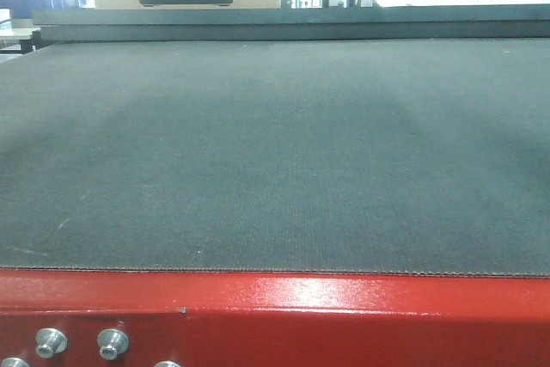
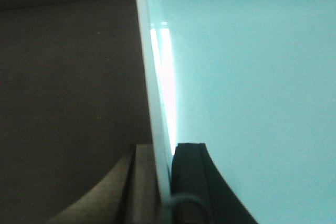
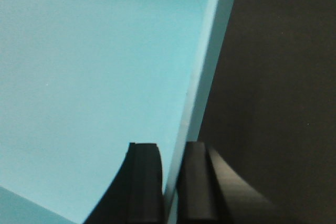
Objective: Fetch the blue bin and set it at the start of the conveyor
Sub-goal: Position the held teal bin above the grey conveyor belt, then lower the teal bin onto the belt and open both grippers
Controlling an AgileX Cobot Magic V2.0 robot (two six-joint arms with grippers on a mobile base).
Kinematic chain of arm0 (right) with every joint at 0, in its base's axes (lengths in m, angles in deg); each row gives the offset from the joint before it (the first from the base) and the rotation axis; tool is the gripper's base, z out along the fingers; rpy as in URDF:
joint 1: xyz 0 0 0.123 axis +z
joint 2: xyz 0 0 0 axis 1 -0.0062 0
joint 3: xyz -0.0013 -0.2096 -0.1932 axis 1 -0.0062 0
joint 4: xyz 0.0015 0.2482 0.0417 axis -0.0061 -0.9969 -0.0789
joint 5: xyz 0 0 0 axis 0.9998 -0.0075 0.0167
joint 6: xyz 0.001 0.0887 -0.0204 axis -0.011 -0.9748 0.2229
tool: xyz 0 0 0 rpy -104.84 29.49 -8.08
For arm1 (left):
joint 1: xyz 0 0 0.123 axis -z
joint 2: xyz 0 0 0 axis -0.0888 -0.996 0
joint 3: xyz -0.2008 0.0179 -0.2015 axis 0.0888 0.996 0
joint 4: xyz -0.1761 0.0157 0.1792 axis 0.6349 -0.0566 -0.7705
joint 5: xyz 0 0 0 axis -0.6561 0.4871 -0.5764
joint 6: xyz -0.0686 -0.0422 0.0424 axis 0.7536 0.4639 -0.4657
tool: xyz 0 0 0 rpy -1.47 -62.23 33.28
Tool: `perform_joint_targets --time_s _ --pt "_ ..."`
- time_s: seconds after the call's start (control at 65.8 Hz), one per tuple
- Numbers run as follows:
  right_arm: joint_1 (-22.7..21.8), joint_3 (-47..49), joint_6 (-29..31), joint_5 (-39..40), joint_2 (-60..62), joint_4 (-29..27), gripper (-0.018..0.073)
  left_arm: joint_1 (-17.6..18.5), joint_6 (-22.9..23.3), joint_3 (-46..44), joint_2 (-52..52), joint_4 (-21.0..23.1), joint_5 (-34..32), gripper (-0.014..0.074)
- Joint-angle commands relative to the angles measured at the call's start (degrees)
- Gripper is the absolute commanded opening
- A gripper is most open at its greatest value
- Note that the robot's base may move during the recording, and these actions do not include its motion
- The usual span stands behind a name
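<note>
The light turquoise rectangular plastic tub [image 2: 252, 103] is held by opposite walls, the left tool [image 2: 163, 153] and the right tool [image 3: 170, 150] each clenched on a thin wall, with a dark belt-like surface beside it. The tub could slip or twist if the arms were moved unevenly or one grip were released first. Only the front view shows the wide dark grey textured belt [image 1: 275, 152] and glossy red metal frame [image 1: 344, 307], with no tub seen there.
</note>
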Motion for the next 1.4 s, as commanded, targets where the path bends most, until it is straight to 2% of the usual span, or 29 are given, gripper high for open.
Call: perform_joint_targets --time_s 0.0,0.137,0.304,0.441,0.577,0.699,0.896,1.048,1.124,1.231,1.306,1.382 --pt "-0.9 0.6 1.5 1.6 1.2 5.8 -0.0152 -1.1 -0.5 -0.5 0.9 -8.0 -0.4 -0.0111" --pt "-0.9 0.6 1.5 2.7 1.2 5.7 -0.0152 -1.1 -0.5 -0.5 0.9 -8.0 -1.3 -0.0111" --pt "-0.9 -2.1 1.5 0.7 0.5 5.7 -0.0152 -1.6 -0.5 1.3 0.7 -1.2 1.0 -0.0111" --pt "-0.9 -8.0 1.5 3.2 -0.2 5.2 -0.0152 -1.6 -0.5 9.2 0.7 1.6 -1.6 -0.0111" --pt "-0.9 -14.6 1.5 7.4 -2.9 4.9 -0.0152 -2.4 -0.5 19.7 0.7 5.8 -9.3 -0.0111" --pt "-0.9 -17.0 1.5 11.2 -6.3 4.9 -0.0152 -5.1 -0.5 29.2 0.3 10.5 -18.0 -0.0111" --pt "-0.9 -17.0 1.5 14.9 -13.3 4.9 -0.0152 -8.6 -0.5 38.7 -2.6 10.7 -29.1 -0.0111" --pt "-0.9 -17.0 1.5 14.8 -17.9 4.9 -0.0146 -9.7 -0.5 39.4 -6.0 10.6 -32.1 -0.0111" --pt "-0.9 -17.0 1.5 14.8 -19.4 4.9 -0.0101 -9.7 -0.5 39.4 -7.4 10.5 -32.8 -0.0111" --pt "-0.9 -17.0 1.5 14.6 -20.5 4.9 0.0055 -9.7 -0.5 39.4 -9.0 10.5 -32.9 -0.0085" --pt "-0.9 -17.0 1.5 14.1 -20.6 4.9 0.0214 -9.7 -0.5 39.4 -9.2 10.5 -32.7 0.0007" --pt "-0.9 -17.0 1.5 13.9 -20.5 4.9 0.0379 -9.7 -0.5 39.4 -9.2 10.5 -32.4 0.0162"
